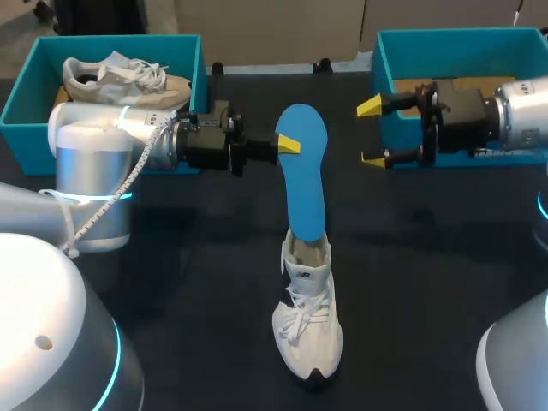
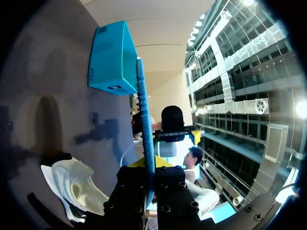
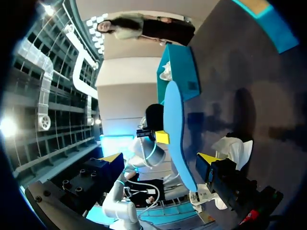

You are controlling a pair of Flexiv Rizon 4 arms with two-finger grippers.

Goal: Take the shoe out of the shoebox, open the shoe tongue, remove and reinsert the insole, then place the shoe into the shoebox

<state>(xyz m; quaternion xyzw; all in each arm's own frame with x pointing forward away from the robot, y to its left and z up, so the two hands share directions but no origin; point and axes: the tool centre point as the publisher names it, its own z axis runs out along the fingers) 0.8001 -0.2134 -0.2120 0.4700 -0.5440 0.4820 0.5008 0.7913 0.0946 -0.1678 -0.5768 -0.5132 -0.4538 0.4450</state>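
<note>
Left end effector (image 1: 288, 145) pinching blue insole (image 1: 306, 184), lower end above white shoe (image 1: 306, 330); right end effector (image 1: 372, 133) spread apart.

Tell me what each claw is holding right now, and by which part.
Left claw pinches the flat blue foam insole near its upper end; right claw is open, holding nothing.

The worktop (image 1: 428, 282) is a flat, dark, matte surface. Three items rest directly on it. One teal shoebox (image 1: 17, 111) stands at the far left corner, and a second teal shoebox (image 1: 387, 60) stands at the far right, well apart from the first. A white laced shoe (image 1: 306, 334) stands on its sole near the middle, toe toward the near edge, clear of both boxes.
</note>
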